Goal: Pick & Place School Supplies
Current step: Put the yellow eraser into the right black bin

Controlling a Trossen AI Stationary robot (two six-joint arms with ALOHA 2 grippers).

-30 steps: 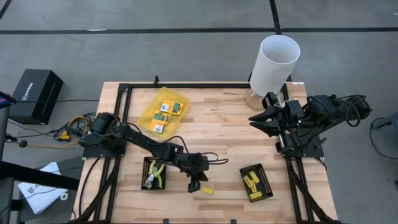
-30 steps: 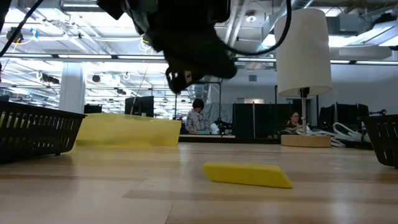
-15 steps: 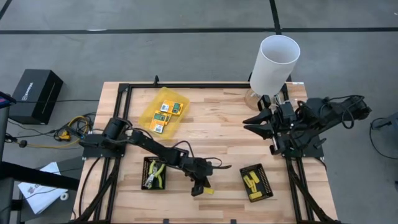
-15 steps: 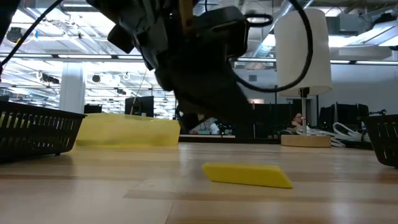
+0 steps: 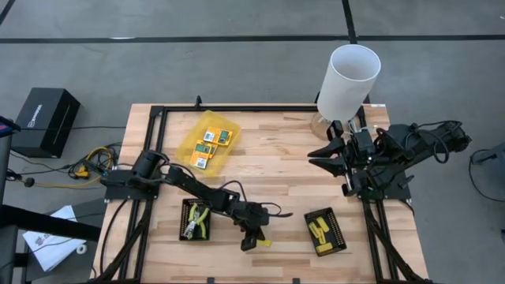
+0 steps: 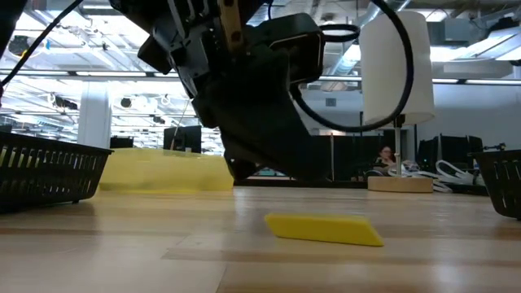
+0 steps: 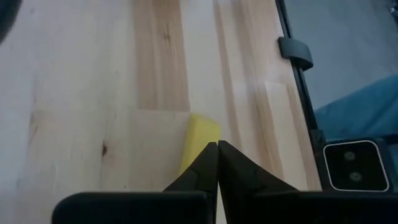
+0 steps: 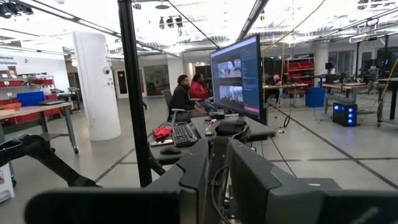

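One small yellow stubby piece (image 5: 265,243) (image 6: 324,229) lies flat on the wooden table near its front edge. My left gripper (image 7: 217,144) (image 5: 252,240) is shut, slanting down, with its tips just over the near part of that piece (image 7: 200,138). In the low view it stands a little above the piece. My right gripper (image 5: 319,154) (image 8: 217,168) is raised at the table's right side, slightly open with nothing between its fingers. Three flat packets (image 5: 210,140) lie in the translucent yellow container (image 5: 193,150). The plier-like tool (image 5: 199,221) lies in the left black tray (image 5: 186,211).
A second black tray (image 5: 335,233) at the front right holds several yellow pieces (image 5: 319,231). A tall white cylinder (image 5: 348,79) stands on a wooden base at the back right. A black frame (image 5: 237,109) runs along the table's edges. Bare wood lies between the trays.
My left gripper has come down and a little toward the table's near edge, tipping further downward, and now stands shut over the yellow piece. The piece has stayed where it was.
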